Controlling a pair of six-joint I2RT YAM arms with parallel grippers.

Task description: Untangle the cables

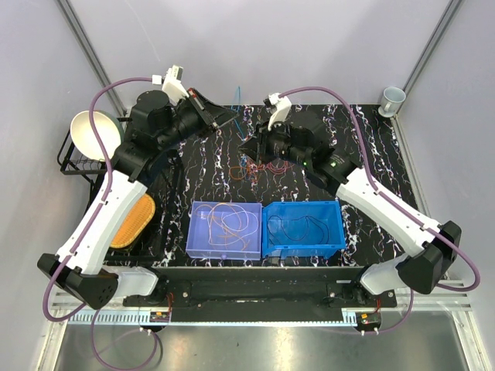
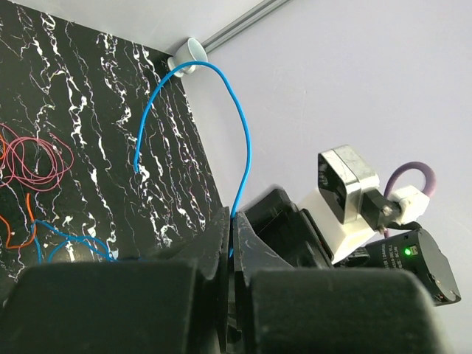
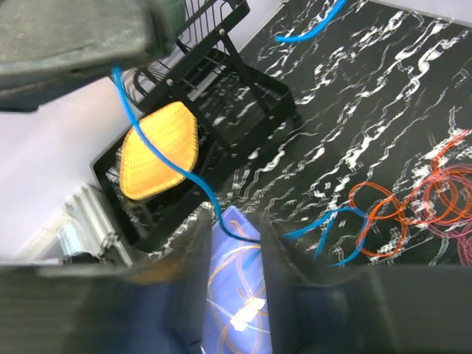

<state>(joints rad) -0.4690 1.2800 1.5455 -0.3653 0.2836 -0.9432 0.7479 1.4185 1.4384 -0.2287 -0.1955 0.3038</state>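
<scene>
Left gripper [image 2: 230, 228] clamped on thin blue cable [image 2: 244, 140], upper centre of top view. Right gripper [image 3: 237, 247] apart, cable crossing between its fingers. Orange and pink cable coils [image 1: 246, 168] lie on black marbled bench [image 1: 371, 154] directly below.

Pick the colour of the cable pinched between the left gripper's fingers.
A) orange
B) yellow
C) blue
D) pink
C: in the left wrist view the blue cable arcs down from above the table and runs straight into the seam of the left gripper, whose fingers are closed on it.
</scene>
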